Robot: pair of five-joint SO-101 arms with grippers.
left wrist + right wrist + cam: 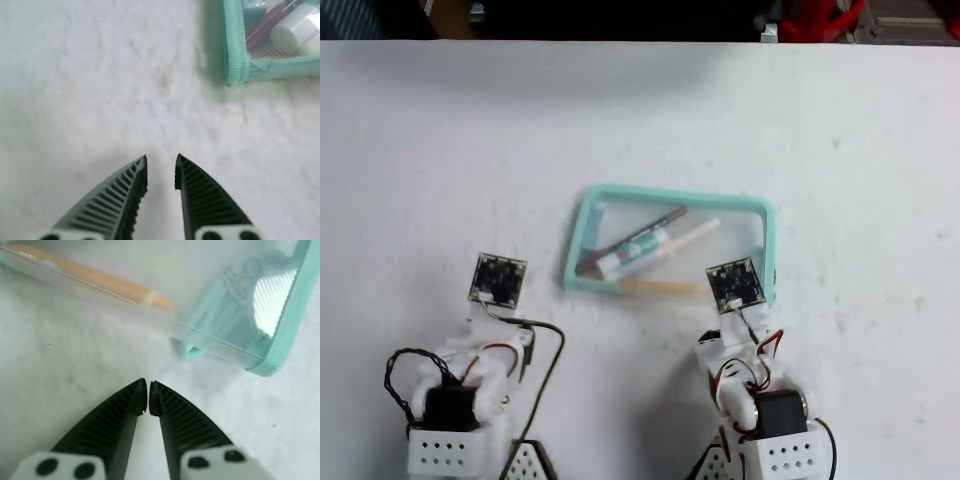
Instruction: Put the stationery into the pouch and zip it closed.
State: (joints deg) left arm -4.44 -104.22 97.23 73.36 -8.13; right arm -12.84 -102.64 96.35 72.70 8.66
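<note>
- Pouch (670, 194): clear body with teal edging, lying flat near the middle of the white table (470, 130). Whether its zip is done up cannot be told.
- Stationery, inside the pouch: a dark red pen (665, 222) and a white marker (638, 252) lying side by side on a slant, with an orange-tan pencil (655, 287) along the near edge.
- Left gripper (161, 167): fingers slightly parted, grasping nothing. It sits over bare table, apart from the pouch's near left corner (235, 45).
- Right gripper (149, 395): clenched tip to tip with nothing between. It sits just short of the pouch's near right corner (280, 325), beside the pencil (95, 280) seen through the wall.
</note>
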